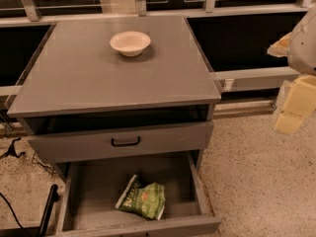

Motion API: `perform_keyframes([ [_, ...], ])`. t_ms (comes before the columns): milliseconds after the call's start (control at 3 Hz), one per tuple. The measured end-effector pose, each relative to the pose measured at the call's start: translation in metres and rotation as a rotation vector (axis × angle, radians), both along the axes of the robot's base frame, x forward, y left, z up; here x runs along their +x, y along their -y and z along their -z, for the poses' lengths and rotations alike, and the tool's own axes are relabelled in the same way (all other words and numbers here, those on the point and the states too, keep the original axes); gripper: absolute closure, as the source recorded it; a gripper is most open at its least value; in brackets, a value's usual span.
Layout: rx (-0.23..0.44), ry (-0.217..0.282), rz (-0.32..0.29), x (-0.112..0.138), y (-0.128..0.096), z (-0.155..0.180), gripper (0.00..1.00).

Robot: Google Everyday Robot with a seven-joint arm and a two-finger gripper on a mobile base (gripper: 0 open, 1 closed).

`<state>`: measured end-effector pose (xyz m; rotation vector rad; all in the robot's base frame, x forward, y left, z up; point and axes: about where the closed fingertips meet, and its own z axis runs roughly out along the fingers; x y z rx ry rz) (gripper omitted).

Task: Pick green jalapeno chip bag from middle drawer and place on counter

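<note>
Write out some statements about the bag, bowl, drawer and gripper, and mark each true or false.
1. The green bag lies in the open drawer. True.
2. The bowl sits in the drawer beside the bag. False: it stands on the counter, near the back.
3. The gripper is at the right edge of the view, well away from the bag. True.
4. The open drawer is above the front with the black handle. False: it is below that front.
</note>
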<state>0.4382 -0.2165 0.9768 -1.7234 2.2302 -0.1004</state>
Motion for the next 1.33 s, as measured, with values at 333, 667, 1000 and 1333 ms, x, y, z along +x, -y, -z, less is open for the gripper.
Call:
perform_keyframes([
  [333,0.0,0.0,0.0,0.0,0.0,0.0,0.0],
  [667,0.01,0.004,0.001,0.0,-0.004,0.011,0.0],
  [1000,0.058,-0.009,0.006,0.002,-0.012,0.038,0.0],
  [1333,0.124,-0.013,0.0,0.003,-0.023,0.07,0.0],
])
